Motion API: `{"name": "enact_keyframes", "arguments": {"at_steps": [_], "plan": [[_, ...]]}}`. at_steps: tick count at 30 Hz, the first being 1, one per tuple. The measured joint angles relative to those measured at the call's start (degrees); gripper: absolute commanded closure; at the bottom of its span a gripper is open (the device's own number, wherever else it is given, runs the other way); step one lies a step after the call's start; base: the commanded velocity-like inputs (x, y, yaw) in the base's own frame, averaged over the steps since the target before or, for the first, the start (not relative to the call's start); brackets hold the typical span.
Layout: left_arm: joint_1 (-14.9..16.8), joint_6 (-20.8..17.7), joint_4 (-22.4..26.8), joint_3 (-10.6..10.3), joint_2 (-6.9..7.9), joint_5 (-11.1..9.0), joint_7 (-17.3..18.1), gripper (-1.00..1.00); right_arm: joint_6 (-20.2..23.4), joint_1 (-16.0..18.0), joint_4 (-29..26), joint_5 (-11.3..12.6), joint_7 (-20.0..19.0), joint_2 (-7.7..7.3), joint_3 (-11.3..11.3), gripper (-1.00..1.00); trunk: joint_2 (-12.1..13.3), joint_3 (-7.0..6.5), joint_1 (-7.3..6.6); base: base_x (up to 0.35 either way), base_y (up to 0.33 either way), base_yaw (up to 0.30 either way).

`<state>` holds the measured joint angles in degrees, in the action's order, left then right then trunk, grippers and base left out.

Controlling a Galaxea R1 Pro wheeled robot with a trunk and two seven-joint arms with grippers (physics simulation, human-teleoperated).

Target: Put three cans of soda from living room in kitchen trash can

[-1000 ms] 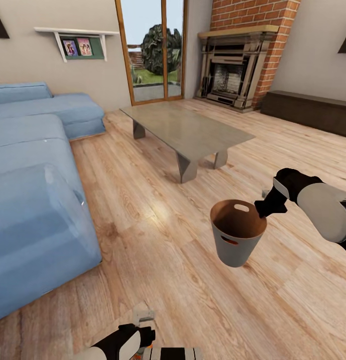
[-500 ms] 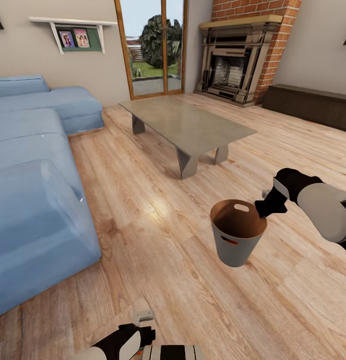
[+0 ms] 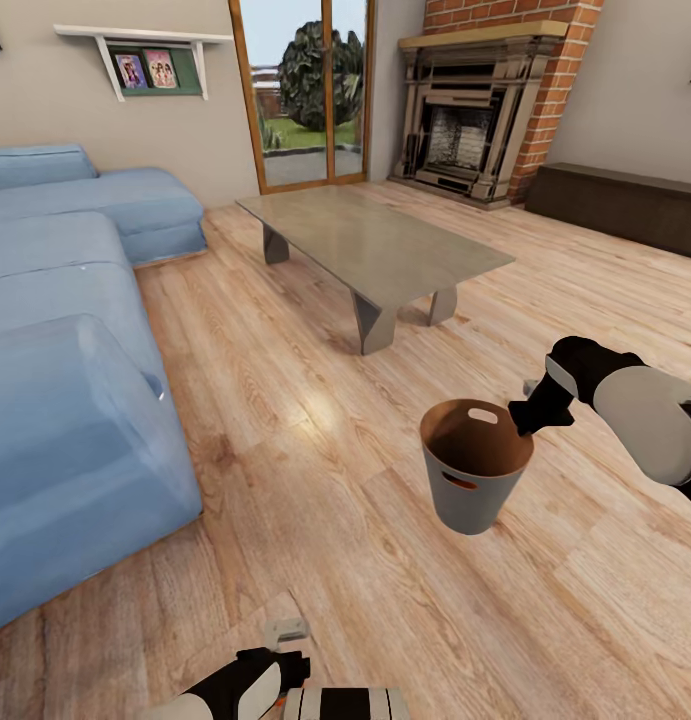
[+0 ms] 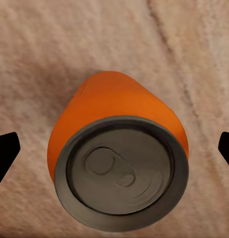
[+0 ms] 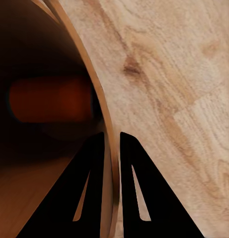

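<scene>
My right gripper [image 3: 522, 418] is shut on the rim of the tash can [image 3: 473, 490], a grey bin that hangs above the wood floor in the head view. The right wrist view has the two fingers [image 5: 87, 188] on either side of the bin's thin wall [image 5: 94, 94]. An orange can of soda [image 5: 49, 99] lies deep inside the bin. In the left wrist view another orange can of soda [image 4: 119, 114] with a grey top sits between the black fingertips [image 4: 5, 151] of my left gripper [image 4: 115, 148], on the floor. My left arm [image 3: 245, 685] shows at the head view's lower edge.
A blue corner sofa [image 3: 65, 350] runs along the left. The long coffee table [image 3: 375, 245] stands ahead in the middle, with the red-brick fireplace [image 3: 465, 130], a glass door [image 3: 305, 90] and a low dark bench [image 3: 625, 205] behind it. Wood floor lies between sofa and table.
The whole head view has shifted a little, so the camera has moved. Both arms, the bin and the can at my left gripper keep their places in the picture.
</scene>
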<state>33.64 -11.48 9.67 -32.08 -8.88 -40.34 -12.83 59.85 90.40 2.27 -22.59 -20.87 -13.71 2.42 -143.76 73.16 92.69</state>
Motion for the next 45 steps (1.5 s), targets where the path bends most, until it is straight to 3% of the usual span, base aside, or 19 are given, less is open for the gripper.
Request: {"name": "enact_keyframes", "arguments": {"at_steps": [6, 17, 18, 26, 35, 45], "plan": [[0.0, 0.0, 0.0, 0.0, 0.00, 0.0, 0.0, -1.00, 0.0, -0.1, -0.2, 0.2, 0.0, 0.00, 0.2, 1.00, 0.0, 0.66, 0.09, 0.000, 0.000, 0.000], [0.0, 0.1, 0.0, 0.0, 0.00, 0.0, 0.0, -1.00, 0.0, -0.1, -0.2, 0.1, 0.0, -0.04, 0.1, 1.00, 0.0, 0.66, 0.08, 0.000, 0.000, 0.000], [0.0, 0.1, 0.0, 0.0, 0.00, 0.0, 0.0, 1.00, 0.0, -0.1, -0.2, 0.1, 0.0, -0.06, 0.2, 1.00, 0.0, 0.66, 0.08, 0.000, 0.000, 0.000], [-0.1, 0.3, 0.0, 0.0, -0.01, -0.2, 0.0, 1.00, 0.0, -0.1, -0.2, 0.0, 0.0, -0.14, 0.0, 1.00, 0.0, 0.66, 0.07, 0.000, 0.000, 0.000], [-0.5, 4.6, 0.1, -0.1, -0.01, 0.0, 0.1, 1.00, 0.0, -0.1, -0.2, 0.1, 0.0, -0.02, 0.2, 1.00, 0.0, 0.66, 0.08, 0.000, 0.000, 0.000], [-0.4, 4.8, 0.5, 0.0, 0.00, 0.0, 0.2, 1.00, 0.0, -0.2, -0.3, 0.2, 0.4, 0.11, 0.3, 1.00, 0.0, 0.66, 0.08, 0.000, 0.000, 0.000]]}}
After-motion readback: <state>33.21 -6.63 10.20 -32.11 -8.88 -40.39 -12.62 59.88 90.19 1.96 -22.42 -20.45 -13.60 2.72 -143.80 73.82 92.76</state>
